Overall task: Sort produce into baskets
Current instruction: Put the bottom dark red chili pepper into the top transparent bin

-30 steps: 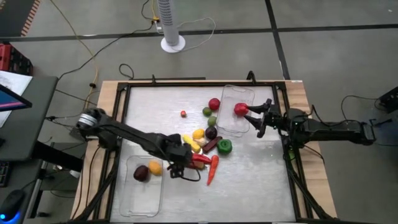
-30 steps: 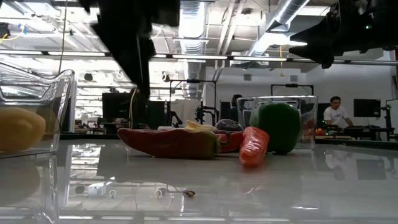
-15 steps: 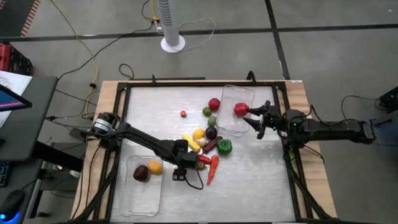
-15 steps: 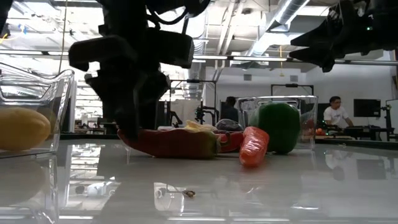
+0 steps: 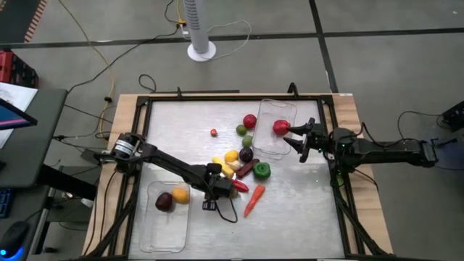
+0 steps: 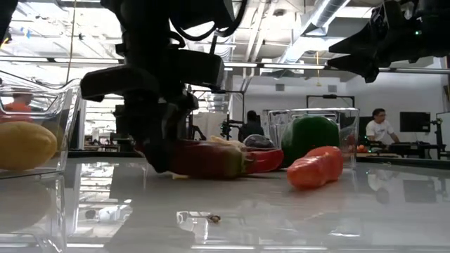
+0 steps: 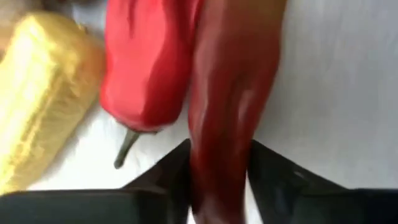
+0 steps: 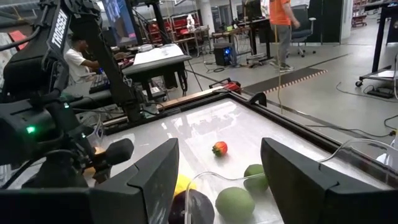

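Note:
My left gripper is down on the table at the near side of the produce pile, shut on a long dark red pepper. Beside it lie a brighter red pepper and a yellow piece. An orange carrot lies apart on the table. The near left basket holds a dark purple piece and a yellow-orange one. The far right basket holds a red piece. My right gripper is open and empty beside that basket. My left gripper pinches the long dark red pepper between its two fingers, by its two sides near the end toward the table's left. The fingers come from above. The pepper lies on the table.
Yellow pieces, a dark purple one and a green pepper crowd the middle. A red round piece, two green ones and a tiny strawberry lie farther back. A black frame edges the table.
My left gripper has come down onto the dark red pepper's left end, going a little toward the table's right. The carrot has slid toward the right edge and turned, its far end swinging right.

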{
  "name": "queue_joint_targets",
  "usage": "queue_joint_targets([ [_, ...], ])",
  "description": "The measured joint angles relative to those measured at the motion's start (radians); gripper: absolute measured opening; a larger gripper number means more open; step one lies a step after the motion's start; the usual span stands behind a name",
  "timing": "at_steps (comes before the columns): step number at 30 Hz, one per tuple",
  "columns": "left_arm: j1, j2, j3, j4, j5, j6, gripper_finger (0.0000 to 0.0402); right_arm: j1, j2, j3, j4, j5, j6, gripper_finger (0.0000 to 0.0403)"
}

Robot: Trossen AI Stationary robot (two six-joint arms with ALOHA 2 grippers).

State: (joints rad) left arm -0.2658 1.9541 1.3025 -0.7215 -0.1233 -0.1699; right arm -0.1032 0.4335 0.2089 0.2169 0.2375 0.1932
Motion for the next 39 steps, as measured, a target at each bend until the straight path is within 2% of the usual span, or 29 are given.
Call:
queue_joint_targets([
  [5,0.015,-0.04,0.0,-0.004,-0.017,-0.026,0.0065,0.0,0.0,0.0,0.0,0.0,0.002,0.0256],
  [9,0.043,-0.11,0.0,-0.006,-0.028,-0.033,0.007,0.0,0.0,0.0,0.0,0.0,0.008,0.0256],
  [13,0.088,-0.173,0.001,0.0,-0.111,-0.014,0.0099,0.0,0.0,0.0,0.001,0.0,0.009,0.0256],
  [17,0.148,-0.185,0.001,0.08,-0.145,0.04,0.0101,0.0,0.0,0.0,0.002,0.0,0.015,0.0256],
  [23,0.265,-0.185,0.001,0.268,-0.109,0.114,0.0087,0.0,-0.001,-0.001,0.01,0.007,0.014,0.0256],
  [31,0.396,-0.166,0.091,0.312,0.011,0.158,0.0091,-0.005,-0.037,-0.001,0.013,0.026,-0.011,0.0256],
  [39,0.449,-0.052,0.244,0.362,0.018,0.202,0.0092,-0.003,-0.015,-0.002,0.021,0.026,-0.002,0.0256],
])
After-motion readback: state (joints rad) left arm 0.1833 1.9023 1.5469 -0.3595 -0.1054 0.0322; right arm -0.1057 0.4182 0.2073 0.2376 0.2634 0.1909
